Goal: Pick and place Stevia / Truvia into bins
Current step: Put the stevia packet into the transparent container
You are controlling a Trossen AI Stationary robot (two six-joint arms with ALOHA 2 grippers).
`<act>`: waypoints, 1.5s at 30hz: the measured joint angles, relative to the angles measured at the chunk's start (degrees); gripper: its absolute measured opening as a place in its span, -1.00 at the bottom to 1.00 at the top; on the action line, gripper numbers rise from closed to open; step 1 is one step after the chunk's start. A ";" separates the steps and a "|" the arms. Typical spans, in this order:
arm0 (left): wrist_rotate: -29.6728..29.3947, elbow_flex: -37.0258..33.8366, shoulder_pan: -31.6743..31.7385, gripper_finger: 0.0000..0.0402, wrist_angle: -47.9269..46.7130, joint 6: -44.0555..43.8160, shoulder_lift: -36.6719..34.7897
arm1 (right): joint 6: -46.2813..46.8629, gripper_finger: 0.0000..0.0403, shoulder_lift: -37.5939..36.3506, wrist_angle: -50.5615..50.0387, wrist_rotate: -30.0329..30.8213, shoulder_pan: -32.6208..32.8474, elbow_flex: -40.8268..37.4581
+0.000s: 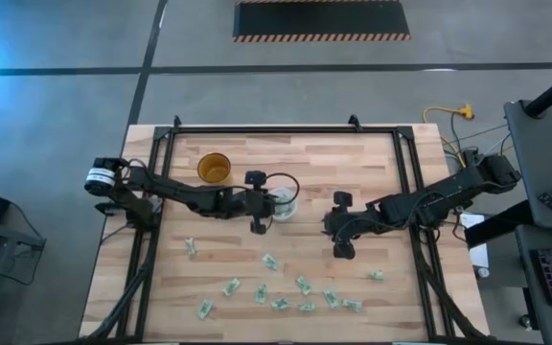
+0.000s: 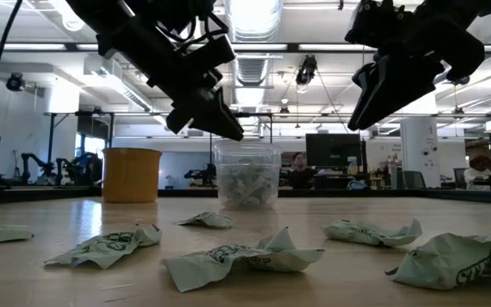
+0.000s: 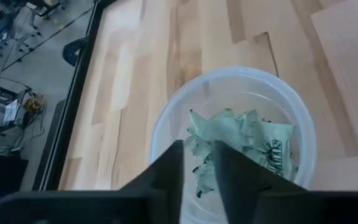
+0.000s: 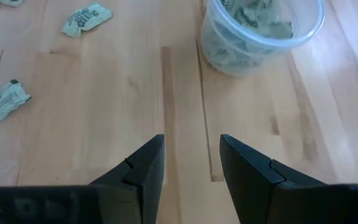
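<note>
The clear cup [image 1: 283, 203] near the table's middle already holds sachets; about a dozen sachets [image 1: 270, 262] lie toward the near edge. The left gripper [image 3: 197, 165], jaws slightly apart, seems mid-drop. Next: fetch another. The right gripper [image 4: 191, 162] is moving beside, jaws apart, empty.

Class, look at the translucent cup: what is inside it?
The translucent cup holds crumpled green-and-white sachets. The left gripper above covers part of them; the cup's floor is hidden.

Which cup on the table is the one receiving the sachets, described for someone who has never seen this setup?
On the wooden table, look near the middle, under the left gripper. There stands a clear whitish cup with crumpled green-and-white sachets inside. Its neighbour, the amber cup, is opaque.
</note>
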 joint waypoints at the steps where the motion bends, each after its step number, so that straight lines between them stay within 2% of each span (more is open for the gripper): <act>1: 0.01 0.00 0.00 -0.53 0.01 0.00 0.00 | 0.52 -0.28 0.00 -0.08 -0.04 0.00 -0.15; 4: -0.18 0.00 0.00 -0.31 0.00 -0.02 -0.13 | 2.89 -0.28 0.00 -1.29 -1.39 0.10 -0.27; 8: -0.59 0.00 0.00 -0.10 -0.09 -0.07 -1.18 | 9.98 -0.28 0.00 -4.82 -7.16 0.96 -0.27; 11: -0.62 -0.02 -0.33 -0.02 -0.87 -0.17 -1.99 | 18.90 -0.28 0.00 -8.54 -10.26 3.17 -0.27; 17: -0.57 0.00 -0.92 0.00 -2.99 -0.21 -3.12 | 35.15 -0.28 -0.02 -12.15 -10.56 11.75 -0.29; 23: -0.58 -0.11 -0.85 0.00 -6.86 -0.17 -3.71 | 43.35 -0.28 0.09 -12.23 -5.68 22.67 -0.29; 32: -0.55 -0.17 -0.85 0.00 -6.00 1.31 -5.01 | 49.07 -0.28 2.73 -12.47 5.00 36.86 -0.35; 39: -0.55 -0.20 -0.81 0.00 -6.07 1.31 -5.14 | 58.03 -0.32 9.31 -14.60 6.04 42.55 -0.44; 45: -0.52 -0.20 -0.81 0.00 -6.08 1.29 -5.14 | 65.53 -0.38 13.14 -18.22 6.23 44.54 -0.44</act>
